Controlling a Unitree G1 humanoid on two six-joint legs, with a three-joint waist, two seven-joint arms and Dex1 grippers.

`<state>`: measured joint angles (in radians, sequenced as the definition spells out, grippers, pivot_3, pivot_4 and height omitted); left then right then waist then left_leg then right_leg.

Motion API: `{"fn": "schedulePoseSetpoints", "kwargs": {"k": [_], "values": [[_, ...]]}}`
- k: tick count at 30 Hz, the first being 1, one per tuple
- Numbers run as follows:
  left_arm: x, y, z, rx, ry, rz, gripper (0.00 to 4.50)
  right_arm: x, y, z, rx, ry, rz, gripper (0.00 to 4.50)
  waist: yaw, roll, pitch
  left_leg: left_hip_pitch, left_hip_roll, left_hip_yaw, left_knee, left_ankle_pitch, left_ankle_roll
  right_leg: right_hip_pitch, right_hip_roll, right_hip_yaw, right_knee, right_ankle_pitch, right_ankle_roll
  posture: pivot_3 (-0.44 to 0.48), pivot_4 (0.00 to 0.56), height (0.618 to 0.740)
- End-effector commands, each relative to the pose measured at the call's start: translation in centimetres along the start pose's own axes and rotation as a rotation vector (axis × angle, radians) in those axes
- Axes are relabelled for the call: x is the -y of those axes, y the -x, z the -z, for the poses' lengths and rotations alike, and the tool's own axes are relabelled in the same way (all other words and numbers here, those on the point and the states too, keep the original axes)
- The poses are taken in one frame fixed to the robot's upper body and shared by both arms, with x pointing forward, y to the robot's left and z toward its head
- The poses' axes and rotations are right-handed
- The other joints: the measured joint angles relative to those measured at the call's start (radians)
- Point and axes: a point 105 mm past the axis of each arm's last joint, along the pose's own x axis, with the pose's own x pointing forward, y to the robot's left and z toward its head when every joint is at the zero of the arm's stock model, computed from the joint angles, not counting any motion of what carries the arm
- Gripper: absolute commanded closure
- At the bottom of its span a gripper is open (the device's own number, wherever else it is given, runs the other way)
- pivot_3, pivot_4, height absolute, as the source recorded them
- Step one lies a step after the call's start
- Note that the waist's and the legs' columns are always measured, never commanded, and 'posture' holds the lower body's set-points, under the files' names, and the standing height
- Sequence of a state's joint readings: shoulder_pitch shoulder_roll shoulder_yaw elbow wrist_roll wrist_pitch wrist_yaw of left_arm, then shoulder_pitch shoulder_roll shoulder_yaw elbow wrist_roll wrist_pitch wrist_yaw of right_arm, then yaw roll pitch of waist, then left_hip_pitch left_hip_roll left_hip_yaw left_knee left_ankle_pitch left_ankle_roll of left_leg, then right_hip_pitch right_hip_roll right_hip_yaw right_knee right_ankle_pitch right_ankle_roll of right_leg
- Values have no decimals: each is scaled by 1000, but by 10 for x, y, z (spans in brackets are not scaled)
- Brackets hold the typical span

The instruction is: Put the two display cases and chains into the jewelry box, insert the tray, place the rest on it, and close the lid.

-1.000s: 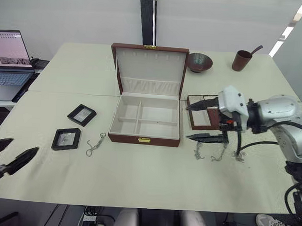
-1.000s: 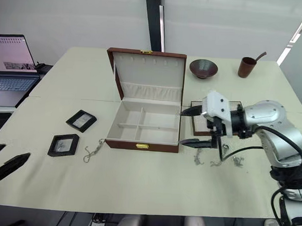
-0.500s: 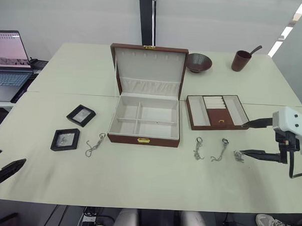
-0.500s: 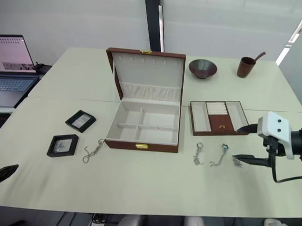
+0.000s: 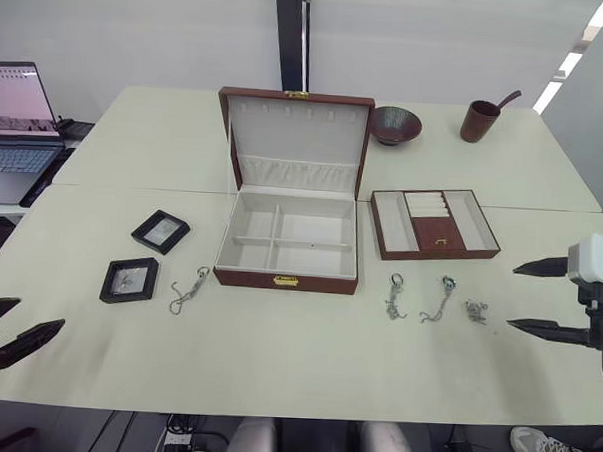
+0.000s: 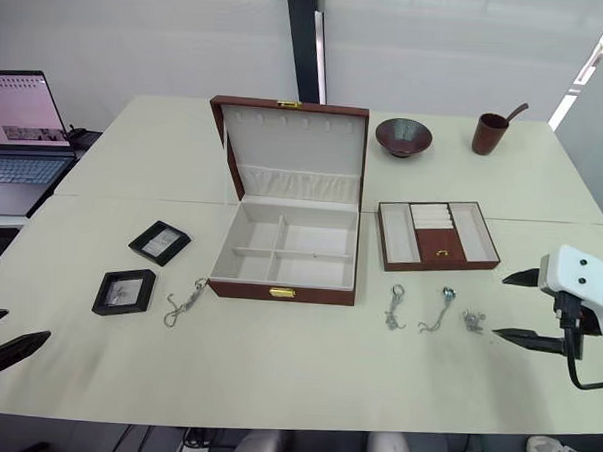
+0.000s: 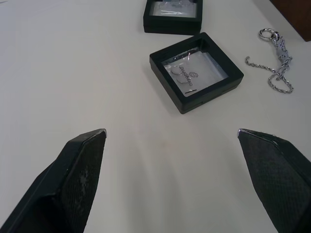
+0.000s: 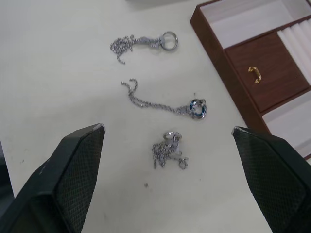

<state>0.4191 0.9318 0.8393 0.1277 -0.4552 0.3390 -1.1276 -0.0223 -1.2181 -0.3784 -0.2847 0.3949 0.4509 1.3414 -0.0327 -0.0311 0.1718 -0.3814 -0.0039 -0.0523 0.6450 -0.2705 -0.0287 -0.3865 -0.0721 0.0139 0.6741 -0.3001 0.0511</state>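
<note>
The jewelry box (image 5: 239, 277) stands open mid-table, its four cream compartments empty and its lid (image 5: 295, 136) upright behind. To its right lies the tray (image 5: 439, 233). Two display cases (image 5: 161, 231) (image 5: 131, 279) and one chain (image 5: 189, 289) rest left of the box. Three chains (image 5: 395, 295) (image 5: 439, 298) (image 5: 475, 311) lie below the tray. My right gripper (image 5: 512, 294) hovers open just right of them, holding nothing; its wrist view shows the chains (image 8: 163, 104) ahead. My left gripper (image 5: 40, 313) is open near the front left edge, short of the nearer case (image 7: 196, 71).
A laptop (image 5: 16, 123) sits on a side desk at the far left. A dark bowl (image 5: 396, 124) and a brown cup with a spoon (image 5: 479, 121) stand at the table's back right. A black post (image 5: 290, 35) rises behind the box.
My right gripper has drawn away from above the tray, rightward toward the table's right edge, still open and empty. The left gripper has shifted only slightly. Nothing on the table moved.
</note>
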Motion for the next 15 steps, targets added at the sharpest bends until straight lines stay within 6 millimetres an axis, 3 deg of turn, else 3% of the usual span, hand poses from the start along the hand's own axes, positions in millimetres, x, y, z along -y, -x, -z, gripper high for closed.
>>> {"fn": "schedulePoseSetpoints", "kwargs": {"k": [1,10,15], "values": [[0,3,-8,-15,-57,3,0,-1,-10,-24,73,48,-34,43,0,0,0,0,0,0,0,0,0,0,0,0,0,0,0,0,150,733],[12,-8,-25,-55,-222,119,0,-18,-63,-117,379,172,-317,43,1,1,1,-1,1,-1,0,0,0,-1,0,-1,1,0,0,0,150,733],[9,-20,-30,-71,-283,181,1162,-25,-84,-153,454,192,-406,0,4,2,2,-2,-1,-2,0,0,-1,-2,-1,-1,0,0,0,0,150,733]]}}
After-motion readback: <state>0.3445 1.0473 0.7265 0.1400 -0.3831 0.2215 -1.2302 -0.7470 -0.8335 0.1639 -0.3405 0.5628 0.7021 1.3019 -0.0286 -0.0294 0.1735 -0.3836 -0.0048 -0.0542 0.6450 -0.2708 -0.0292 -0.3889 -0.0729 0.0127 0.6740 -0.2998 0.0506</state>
